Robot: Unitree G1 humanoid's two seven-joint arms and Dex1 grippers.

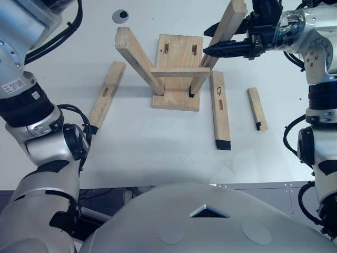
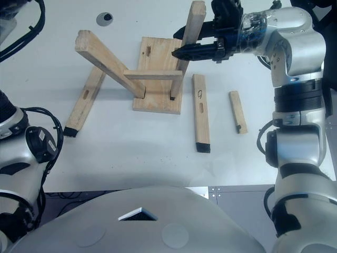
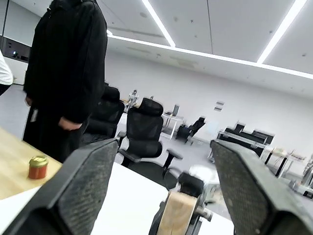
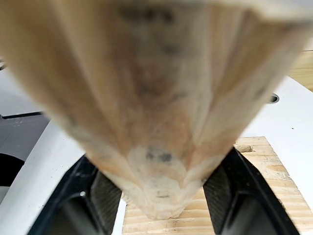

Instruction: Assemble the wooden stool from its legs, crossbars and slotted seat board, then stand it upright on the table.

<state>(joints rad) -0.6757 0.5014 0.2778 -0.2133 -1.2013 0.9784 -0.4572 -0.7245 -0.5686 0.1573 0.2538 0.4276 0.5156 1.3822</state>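
- The seat board (image 1: 178,48) is lying flat on the tabletop (image 1: 158,147) at the upper centre of the frame. Two legs are standing up out of it, and a crossbar (image 1: 172,71) is bridging them.
- The right gripper (image 1: 218,39) is coming in from the upper right. Its fingers are clamping the upper part of the right-hand leg (image 1: 201,74), one finger on each side, and the leg's foot is sitting at the board's right slot.
- The left-hand leg (image 1: 138,59) is leaning out toward the upper left, so the half-built frame is looking skewed rather than square.
- The left gripper (image 3: 164,152) is hanging with its fingers spread wide and nothing between them.
- Three parts are lying loose: a leg (image 1: 107,95) left of the board, a marked leg (image 1: 220,108) just right of it, and a short crossbar (image 1: 257,108) farther right.
- The step in hand is probably seating the gripped leg. Pushing along the leg's own axis, not sideways, should be driving its foot home without levering the crossbar out of its joint.
- Steadying the board or the leaning leg with the free arm would be helping, since a one-sided push is risking tipping the frame or sliding the board.
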